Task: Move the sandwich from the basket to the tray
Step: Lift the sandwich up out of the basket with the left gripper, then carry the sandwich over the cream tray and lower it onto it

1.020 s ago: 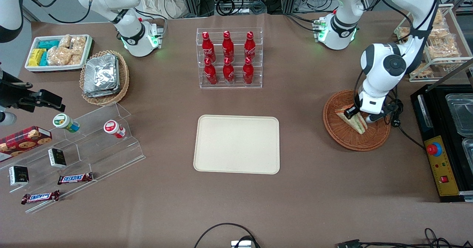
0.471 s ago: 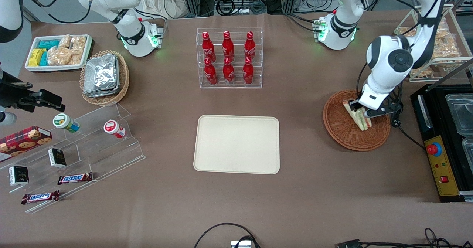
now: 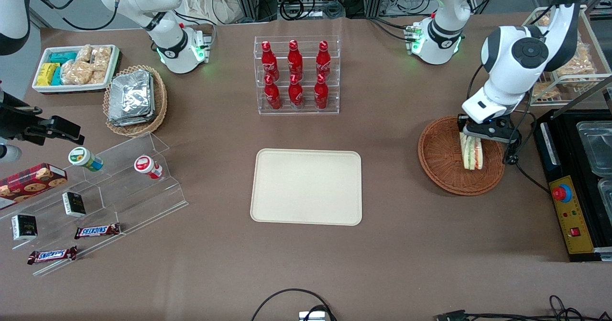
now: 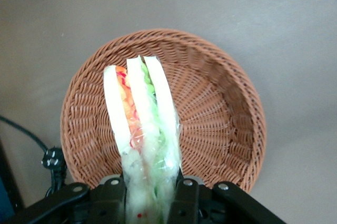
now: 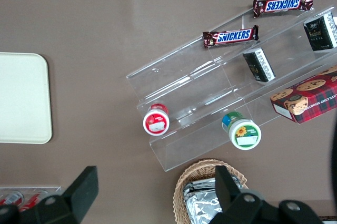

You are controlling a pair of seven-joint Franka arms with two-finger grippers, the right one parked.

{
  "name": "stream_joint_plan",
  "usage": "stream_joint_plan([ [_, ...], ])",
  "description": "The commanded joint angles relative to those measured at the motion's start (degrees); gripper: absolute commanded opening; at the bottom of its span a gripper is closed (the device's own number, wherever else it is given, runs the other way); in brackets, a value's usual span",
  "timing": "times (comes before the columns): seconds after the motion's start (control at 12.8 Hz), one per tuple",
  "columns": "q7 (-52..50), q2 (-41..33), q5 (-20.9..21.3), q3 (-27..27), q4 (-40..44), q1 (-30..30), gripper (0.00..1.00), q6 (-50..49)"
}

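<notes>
Sandwich [image 4: 141, 124] showing three pale bread slices with orange, red, green filling between, standing on edge. Gripper [image 4: 146, 195] clenching its end, jaws pressing both sides, holding it hanging above basket [image 3: 442, 165]. Left arm bending down over basket edge. Tray [image 3: 306, 186] lying well apart, mid-table.

The pincer [image 4: 147, 190] has its black fingers [image 4: 110, 192] clamped on the sandwich [image 4: 141, 124], which hangs above the reddish-brown wicker basket [image 4: 221, 119] with its layered cut edge showing, over the brown worktop [image 4: 263, 19].
</notes>
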Motion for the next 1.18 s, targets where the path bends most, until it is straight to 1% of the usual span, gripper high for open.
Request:
stream_joint_plan([
  [0.0, 1.4, -1.1, -0.8, 0.0, 2.2, -4.1, 0.28, -1.3],
  [0.08, 0.8, -0.8, -3.0, 0.1, 3.6, -6.2, 0.28, -1.6],
  [0.16, 0.8, -0.4, -6.1, 0.1, 5.0, -7.3, 0.28, -2.2],
  [0.24, 0.6, 0.6, -8.1, 0.0, 7.0, -8.2, 0.27, -3.4],
  [0.39, -0.3, 2.7, -9.5, -0.1, 11.1, -10.7, 0.27, -6.6],
  [0.55, -4.4, 5.8, -9.5, -0.1, 15.3, -14.5, 0.27, -8.6],
  [0.78, -8.3, 10.8, -9.5, -0.1, 20.4, -18.2, 0.28, -9.6],
  [0.94, -12.3, 15.2, -9.5, -0.1, 24.8, -20.5, 0.28, -9.6],
  [1.1, -17.2, 20.5, -9.0, 0.0, 29.6, -23.3, 0.30, -9.6],
])
